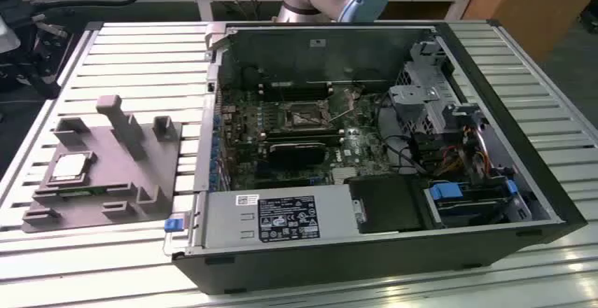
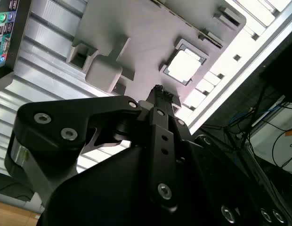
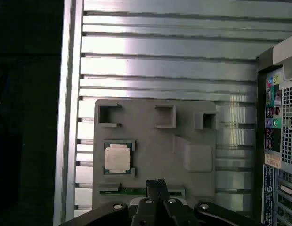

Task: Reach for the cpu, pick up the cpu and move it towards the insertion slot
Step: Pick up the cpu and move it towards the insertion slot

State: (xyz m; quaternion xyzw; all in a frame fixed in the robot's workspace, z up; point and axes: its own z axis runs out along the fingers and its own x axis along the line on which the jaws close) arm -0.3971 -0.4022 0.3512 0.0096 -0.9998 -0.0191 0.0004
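The cpu (image 1: 70, 166) is a small silvery square chip lying in a recess of the grey fixture tray (image 1: 112, 182), at the exterior view's left. Both wrist views look down on the cpu (image 3: 118, 157) (image 2: 183, 66) in that tray (image 3: 155, 146). My gripper (image 3: 155, 182) (image 2: 159, 92) hangs high above the tray's edge, well apart from the chip and off to one side of it. Its black fingers are pressed together with nothing between them. The insertion slot (image 1: 304, 117) is a square socket with a metal frame on the motherboard inside the open computer case.
The open computer case (image 1: 374, 154) takes up the middle and the exterior view's right, with a black rectangular block (image 1: 299, 152) just below the socket. Upright posts (image 1: 117, 122) rise from the tray. The ribbed metal table (image 1: 140, 49) extends around both.
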